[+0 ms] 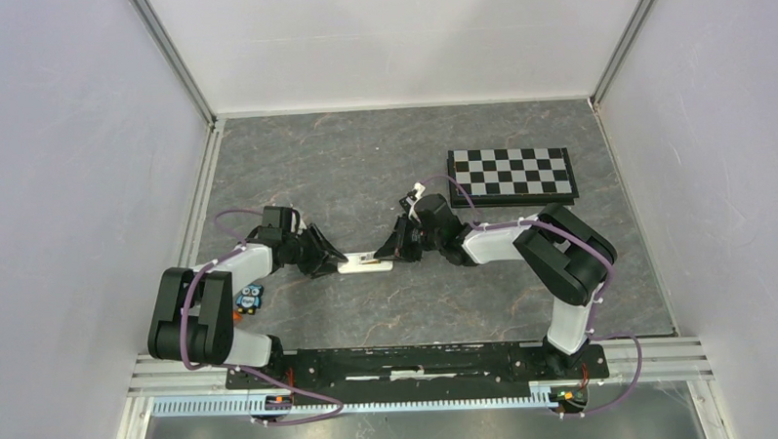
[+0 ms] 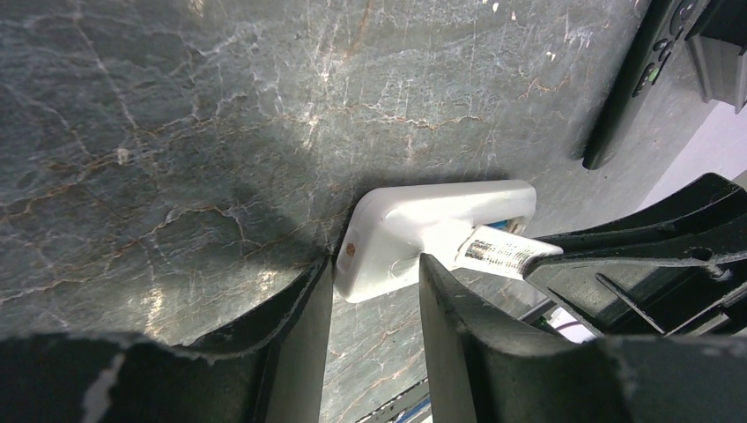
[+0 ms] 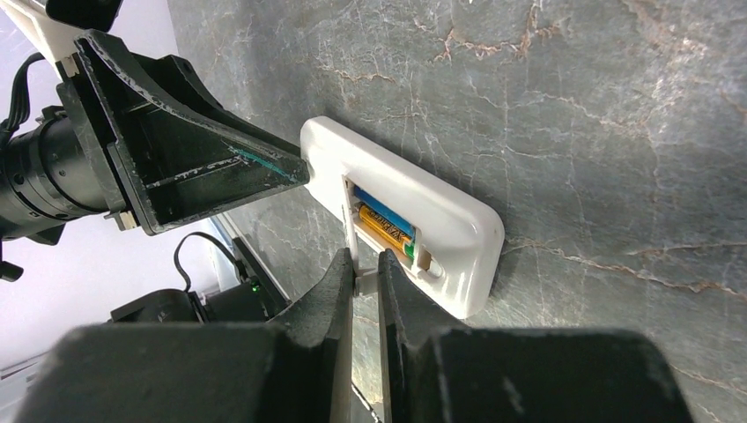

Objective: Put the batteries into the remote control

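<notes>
The white remote control (image 1: 365,265) lies back-up on the dark marbled table between the two arms. Its battery bay is uncovered, and two batteries lie in it side by side, one blue (image 3: 380,210) and one orange (image 3: 388,231). My left gripper (image 2: 377,264) is closing on the remote's left end (image 2: 414,225) between its fingertips. My right gripper (image 3: 366,269) is shut on the thin white battery cover (image 3: 351,225), which stands on edge at the rim of the bay. In the left wrist view the cover's barcode label (image 2: 506,251) shows.
A folded chessboard (image 1: 511,172) lies at the back right. The right arm's black wrist camera shows at the upper right of the left wrist view. A small blue-and-orange item (image 1: 250,299) sits by the left arm's base. White walls close in the table.
</notes>
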Robot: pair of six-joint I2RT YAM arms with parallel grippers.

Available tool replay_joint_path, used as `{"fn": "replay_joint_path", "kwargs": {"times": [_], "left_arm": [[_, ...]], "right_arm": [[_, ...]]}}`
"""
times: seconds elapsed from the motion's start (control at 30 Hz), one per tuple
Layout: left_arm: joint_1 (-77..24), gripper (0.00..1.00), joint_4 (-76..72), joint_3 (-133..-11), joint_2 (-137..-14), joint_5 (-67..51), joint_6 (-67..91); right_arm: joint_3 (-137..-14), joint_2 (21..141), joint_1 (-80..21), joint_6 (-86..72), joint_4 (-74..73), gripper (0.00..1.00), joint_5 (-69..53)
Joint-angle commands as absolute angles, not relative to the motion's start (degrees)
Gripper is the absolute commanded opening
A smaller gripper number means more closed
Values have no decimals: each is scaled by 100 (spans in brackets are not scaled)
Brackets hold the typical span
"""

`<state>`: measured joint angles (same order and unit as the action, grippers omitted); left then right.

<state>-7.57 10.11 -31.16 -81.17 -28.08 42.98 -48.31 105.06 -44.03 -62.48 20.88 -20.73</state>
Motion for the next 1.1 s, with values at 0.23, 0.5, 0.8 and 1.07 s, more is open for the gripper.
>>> {"fn": "replay_joint_path", "kwargs": {"times": [0.23, 0.5, 0.8, 1.07], "left_arm": [[-808, 46, 932, -3032, -8224, -2839, 4140], [-804, 46, 937, -3026, -8231, -2830, 4131], [-808, 46, 949, -3040, -8210, -2881, 4131], [-809, 46, 914, -3022, -8213, -2934, 4140]], "right_arm": [[-4705, 10312, -4487, -6423, 2256, 0, -2333], [-4574, 10209, -4474, -6550, 2336, 0, -2371], [-4627, 10361, -4430, -6542, 2331, 0, -2346], [-4720, 10437, -4436, -6545, 2274, 0, -2096]]}}
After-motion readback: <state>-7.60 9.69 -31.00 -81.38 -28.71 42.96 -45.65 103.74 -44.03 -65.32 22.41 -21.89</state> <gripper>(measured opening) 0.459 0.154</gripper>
